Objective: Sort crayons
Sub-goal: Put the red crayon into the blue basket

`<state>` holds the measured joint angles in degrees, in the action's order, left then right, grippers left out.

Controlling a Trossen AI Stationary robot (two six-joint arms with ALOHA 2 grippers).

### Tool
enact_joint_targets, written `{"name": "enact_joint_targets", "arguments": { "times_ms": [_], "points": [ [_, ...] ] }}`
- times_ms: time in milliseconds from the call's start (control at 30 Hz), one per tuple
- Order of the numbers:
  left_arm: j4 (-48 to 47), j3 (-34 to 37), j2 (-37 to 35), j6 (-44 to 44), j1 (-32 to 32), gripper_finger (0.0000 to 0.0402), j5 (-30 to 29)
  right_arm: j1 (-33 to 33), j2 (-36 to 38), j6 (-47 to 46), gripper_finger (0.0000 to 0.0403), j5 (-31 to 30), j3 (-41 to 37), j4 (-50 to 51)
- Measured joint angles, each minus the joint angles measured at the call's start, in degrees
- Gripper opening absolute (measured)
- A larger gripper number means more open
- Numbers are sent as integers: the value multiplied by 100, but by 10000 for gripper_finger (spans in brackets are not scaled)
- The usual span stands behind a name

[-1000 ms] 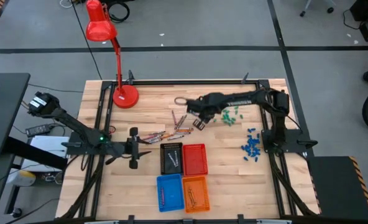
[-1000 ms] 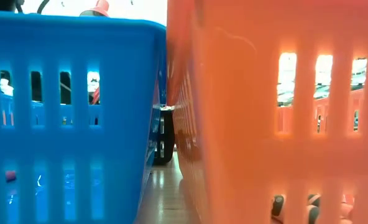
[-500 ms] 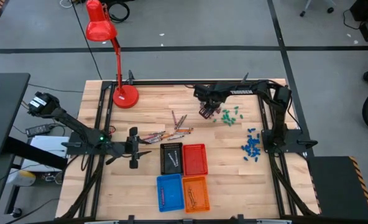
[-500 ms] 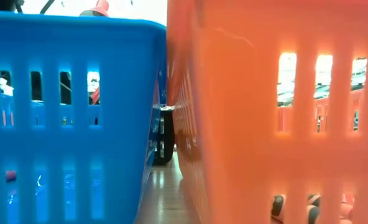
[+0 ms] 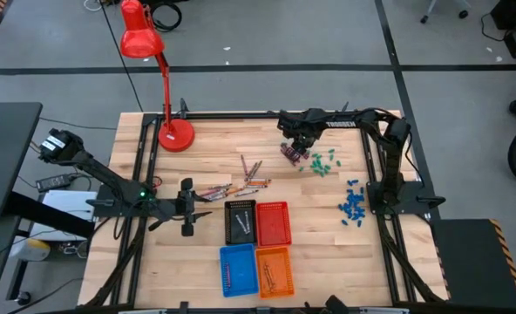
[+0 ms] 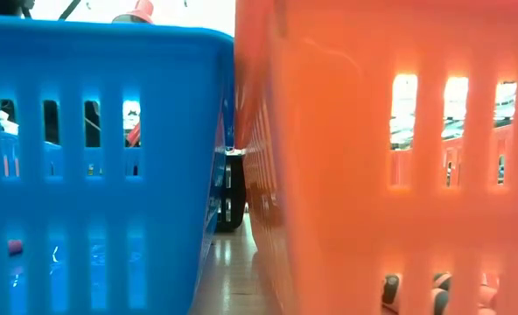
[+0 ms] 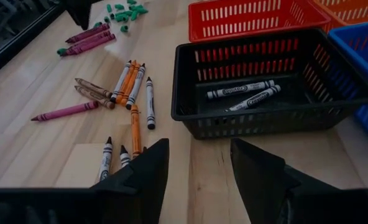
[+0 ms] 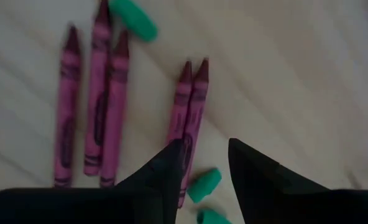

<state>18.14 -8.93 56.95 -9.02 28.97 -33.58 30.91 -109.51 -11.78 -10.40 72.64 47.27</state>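
Note:
Loose crayons (image 5: 241, 183) lie on the wooden table in mixed colours, also in the left wrist view (image 7: 131, 84). A separate group of purple crayons (image 8: 100, 106) lies flat near the green pieces (image 5: 322, 162). My right gripper (image 5: 295, 146) hangs over that group, pointing down. Its fingers (image 8: 206, 162) are open and empty above a pair of purple crayons (image 8: 190, 106). My left gripper (image 5: 201, 214) waits at the near left, open (image 7: 199, 168) and empty, facing the black basket (image 7: 252, 124), which holds two crayons (image 7: 243, 94).
Four baskets stand near the front: black (image 5: 241, 209), red (image 5: 274, 207), blue (image 5: 238, 250) and orange (image 5: 274, 251). The blue (image 6: 93, 175) and orange (image 6: 373, 175) ones fill the low view. Chunky blue pieces (image 5: 352, 205) lie at the right. A red lamp (image 5: 175, 135) stands far left.
My right gripper has moved away from the mixed crayon pile toward the table's far right, ending over the purple crayons beside the green pieces. My left arm has kept still.

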Motion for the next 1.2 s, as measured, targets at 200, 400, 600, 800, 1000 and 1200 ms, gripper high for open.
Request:
{"name": "enact_joint_targets", "arguments": {
  "times_ms": [200,400,600,800,1000,1200],
  "points": [
    [2,0,0,2,0,185,0,72,34,11,135,54,-427,-417],
    [0,0,0,6,0,185,0,114,35,195,127,347,-478,-475],
    [0,0,0,10,0,185,0,125,24,235,77,453,-483,-483],
    [-1,0,0,15,0,185,0,137,17,143,17,573,-489,-497],
    [-3,0,0,15,0,185,0,142,17,85,20,602,-398,-433],
    [-10,0,0,17,0,185,0,40,-30,-20,30,696,72,-131]
  ]
}}
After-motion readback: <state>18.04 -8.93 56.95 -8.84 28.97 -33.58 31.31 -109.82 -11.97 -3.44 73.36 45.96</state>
